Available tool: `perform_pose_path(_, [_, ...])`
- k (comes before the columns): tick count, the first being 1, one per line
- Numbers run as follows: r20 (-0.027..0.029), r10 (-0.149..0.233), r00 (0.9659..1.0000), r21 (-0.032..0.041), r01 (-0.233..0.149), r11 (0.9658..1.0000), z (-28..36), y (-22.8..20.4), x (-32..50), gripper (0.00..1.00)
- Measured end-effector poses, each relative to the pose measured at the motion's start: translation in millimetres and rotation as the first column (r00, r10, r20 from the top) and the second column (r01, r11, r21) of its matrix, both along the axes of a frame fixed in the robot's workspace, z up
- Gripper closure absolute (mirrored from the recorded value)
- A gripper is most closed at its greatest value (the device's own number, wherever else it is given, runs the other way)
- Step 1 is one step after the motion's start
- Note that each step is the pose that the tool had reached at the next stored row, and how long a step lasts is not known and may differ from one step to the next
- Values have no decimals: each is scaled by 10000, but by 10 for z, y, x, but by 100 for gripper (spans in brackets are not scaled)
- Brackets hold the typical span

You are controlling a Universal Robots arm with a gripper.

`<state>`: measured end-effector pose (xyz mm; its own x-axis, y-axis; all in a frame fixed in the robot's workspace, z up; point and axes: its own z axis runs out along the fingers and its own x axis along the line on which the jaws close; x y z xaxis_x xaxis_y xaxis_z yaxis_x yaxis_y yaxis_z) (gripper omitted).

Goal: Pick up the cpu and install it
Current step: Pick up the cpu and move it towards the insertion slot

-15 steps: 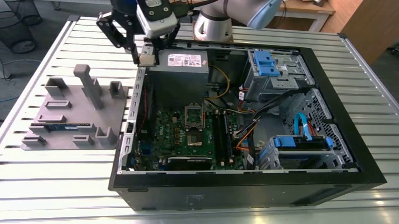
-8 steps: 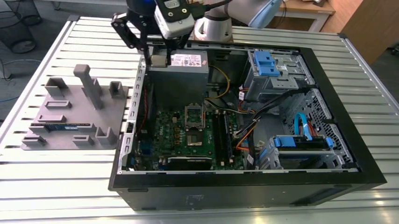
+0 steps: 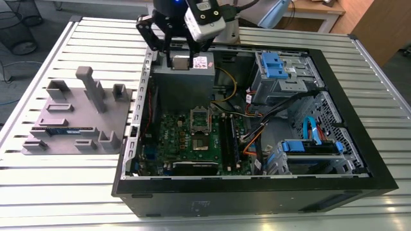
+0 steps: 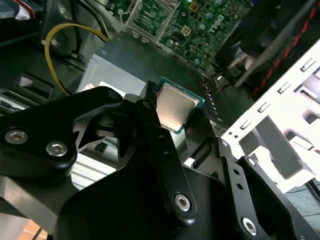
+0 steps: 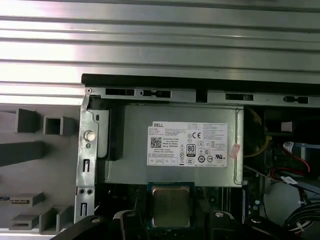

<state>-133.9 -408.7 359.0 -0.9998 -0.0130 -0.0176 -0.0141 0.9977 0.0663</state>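
The cpu (image 5: 171, 206) sat gripped in the closed tool (image 3: 182, 58), its silvery top showing in both wrist views. It hung above the grey power supply (image 5: 175, 145) inside the open computer case (image 3: 359, 159) on the slatted worktop (image 3: 64, 192), apart from the motherboard (image 3: 192, 144).

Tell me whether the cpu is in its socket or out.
Out. The gripper holds the cpu up over the power supply, apart from the socket.

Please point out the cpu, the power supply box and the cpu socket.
cpu (image 5: 171, 206): first wrist view, centre of its silvery top.
power supply box (image 5: 134, 145): first wrist view, bare grey metal face.
cpu socket (image 3: 201, 130): exterior view, its middle.
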Motion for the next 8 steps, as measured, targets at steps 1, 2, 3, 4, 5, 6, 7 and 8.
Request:
perform_pose_path(1, [-1, 0, 10000, 0, 0, 10000, 0, 0, 42, 53])
perform_pose_path(2, [-2, 0, 10000, 0, 0, 10000, 0, 0, 81, 53])
perform_pose_path(3, [-2, -1, 10000, -1, 1, 10000, -1, 0, 116, 53])
perform_pose_path(4, [-3, 0, 10000, -1, 0, 10000, -1, 0, 146, 53])
perform_pose_path(5, [-3, 1, 10000, -1, -1, 10000, -1, 0, 163, 53])
perform_pose_path(6, [-2, 1, 10000, 0, -1, 10000, -1, 0, 165, 53])
perform_pose_path(7, [-2, 0, 10000, 0, 0, 10000, -1, 0, 165, 53])
perform_pose_path(8, [-2, -1, 10000, 0, 1, 10000, -1, 0, 165, 53])
